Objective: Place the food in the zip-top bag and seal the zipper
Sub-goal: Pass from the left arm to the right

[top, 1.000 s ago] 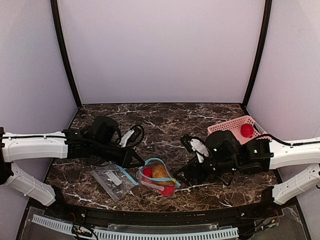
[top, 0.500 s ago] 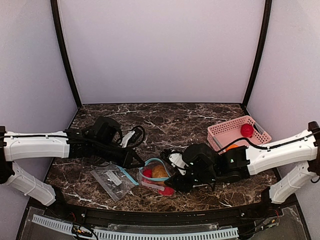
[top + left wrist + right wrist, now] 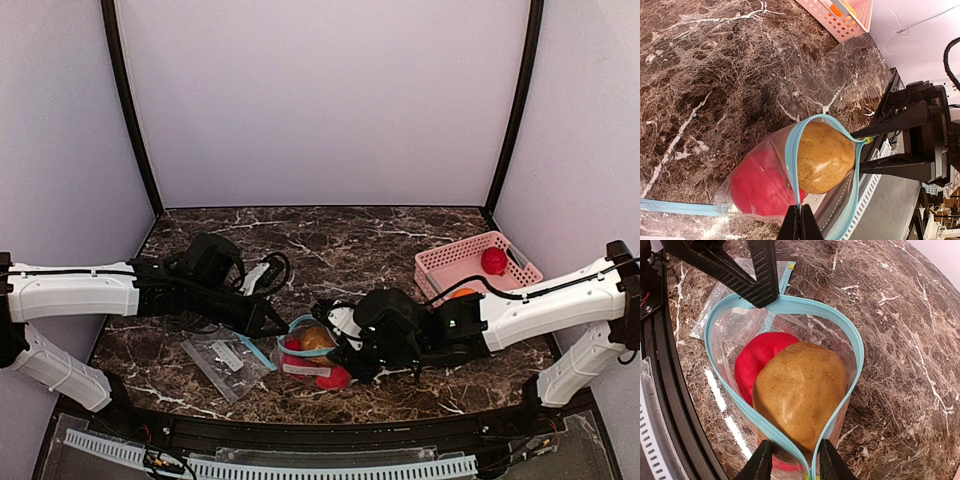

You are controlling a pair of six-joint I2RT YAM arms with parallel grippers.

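The zip-top bag (image 3: 308, 358) lies open-mouthed on the marble, its teal zipper (image 3: 735, 405) spread in a loop. Inside it sit a brown-tan piece of food (image 3: 800, 390) and red pieces (image 3: 757, 357). My left gripper (image 3: 800, 220) is shut on the zipper rim at one side of the mouth. At the opposite corner of the mouth my right gripper (image 3: 792, 460) straddles the zipper, its jaws apart with a gap on each side. In the pink basket (image 3: 450, 262) lie another red piece (image 3: 493, 260) and an orange piece (image 3: 464, 293).
A second clear bag (image 3: 225, 360) with a white label lies flat at front left, beside the left gripper. The basket stands at the right back, behind the right arm. The table's black front edge (image 3: 320, 425) runs close in front of the bag.
The right arm has swung left from beside the basket to the bag, and its jaws have narrowed around the bag's corner. The left gripper has kept its hold in place.
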